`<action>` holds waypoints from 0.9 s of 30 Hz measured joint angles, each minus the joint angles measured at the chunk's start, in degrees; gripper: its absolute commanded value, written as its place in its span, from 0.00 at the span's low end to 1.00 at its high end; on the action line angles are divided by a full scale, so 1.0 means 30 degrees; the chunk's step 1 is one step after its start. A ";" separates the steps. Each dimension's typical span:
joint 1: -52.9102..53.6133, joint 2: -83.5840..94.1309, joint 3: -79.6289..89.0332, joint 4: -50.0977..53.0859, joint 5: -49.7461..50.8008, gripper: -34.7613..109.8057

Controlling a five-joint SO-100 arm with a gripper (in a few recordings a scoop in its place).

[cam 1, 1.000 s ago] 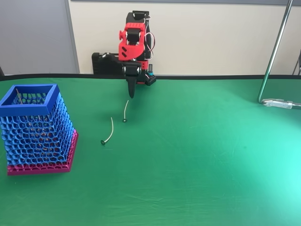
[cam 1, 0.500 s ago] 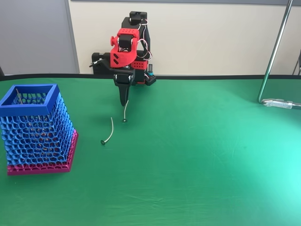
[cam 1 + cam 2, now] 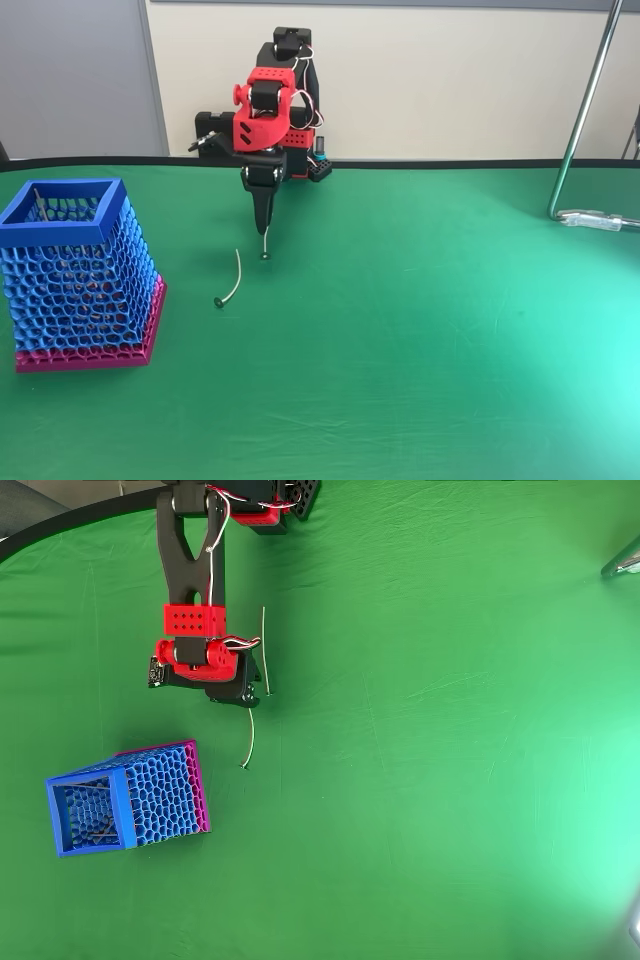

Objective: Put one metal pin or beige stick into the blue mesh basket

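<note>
Robotics lab: green-matted table (image 3: 450, 330) (clamped metal stand (image 3: 585, 120)).

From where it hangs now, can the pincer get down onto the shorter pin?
Probably yes: the pincer hangs right at the shorter pin, nothing between them; the longer pin and basket lie clear.

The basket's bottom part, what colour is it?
Magenta-pink, under the blue mesh of the basket; the fixed view shows it best.

1. The metal pin (image 3: 264, 650), thin, pale and nearly straight, is lying flat on the green surface in the upper-left part of the overhead view.
2. The blue mesh basket (image 3: 62, 214), magenta-based, is standing upright at the fixed view's left edge.
</note>
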 measured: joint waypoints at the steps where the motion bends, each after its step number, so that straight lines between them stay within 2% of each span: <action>1: -0.0088 -0.0176 -0.0029 0.0000 -0.0088 0.39; 27: -0.0498 -0.4014 -0.1992 -0.0029 -0.0176 0.38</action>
